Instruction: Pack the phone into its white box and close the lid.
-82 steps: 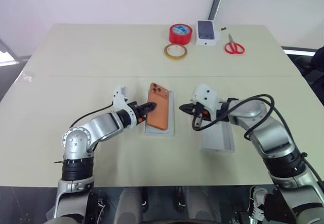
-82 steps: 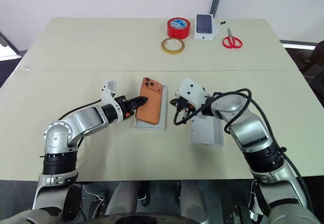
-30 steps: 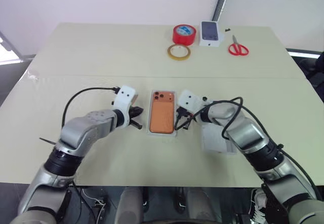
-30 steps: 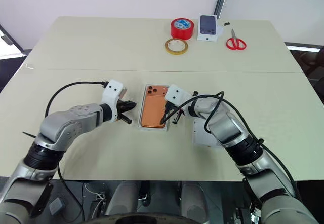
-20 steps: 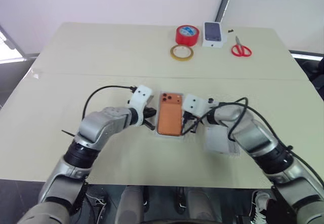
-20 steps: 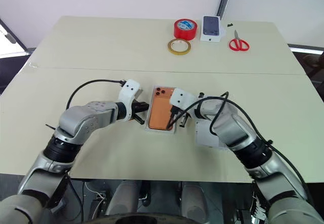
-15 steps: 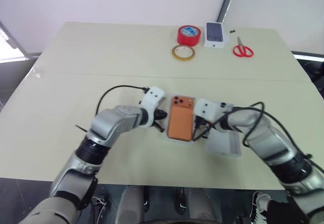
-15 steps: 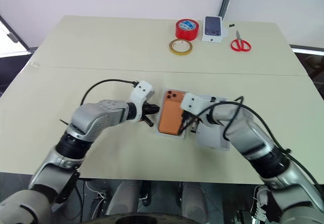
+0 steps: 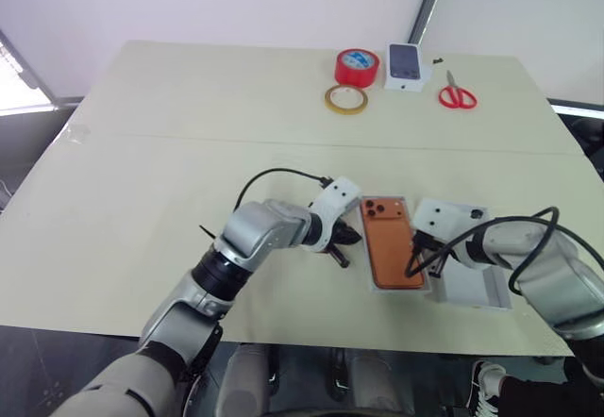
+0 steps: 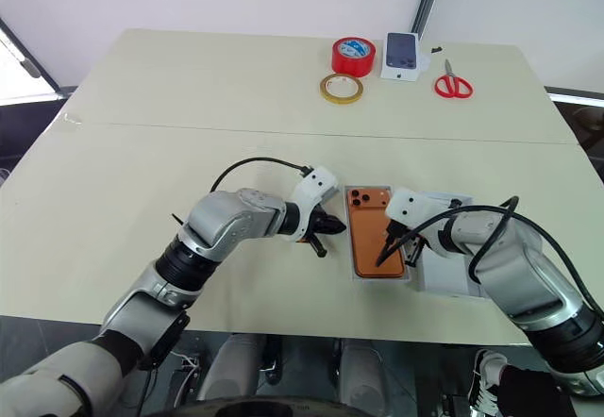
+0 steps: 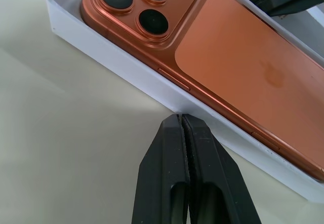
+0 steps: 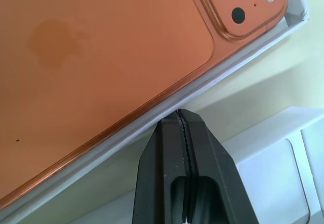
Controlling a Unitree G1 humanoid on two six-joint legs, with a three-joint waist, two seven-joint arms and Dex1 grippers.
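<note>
The orange phone [image 9: 392, 253] lies camera side up inside the shallow white box [image 11: 126, 57], near the table's front edge. My left gripper [image 9: 345, 241] is shut, and its tips [image 11: 180, 117] touch the box's left wall from outside. On the other side, my right gripper [image 10: 385, 253] is also shut, its tips [image 12: 179, 113] against the box's right wall [image 12: 223, 72]. Neither gripper holds anything. A white moulded piece [image 9: 472, 283] with an oblong recess lies just right of the box, partly under my right arm. I cannot tell whether it is the lid.
At the table's far edge stand a red tape roll [image 9: 356, 66], a yellowish tape ring [image 9: 346, 99], a small white box with a dark phone picture [image 9: 406, 63] and red scissors [image 9: 457, 91]. Bare tabletop stretches to the left and behind the box.
The box with the phone has slid to the right and a little nearer, with both shut grippers moving along at its sides. The white moulded piece has shifted right too.
</note>
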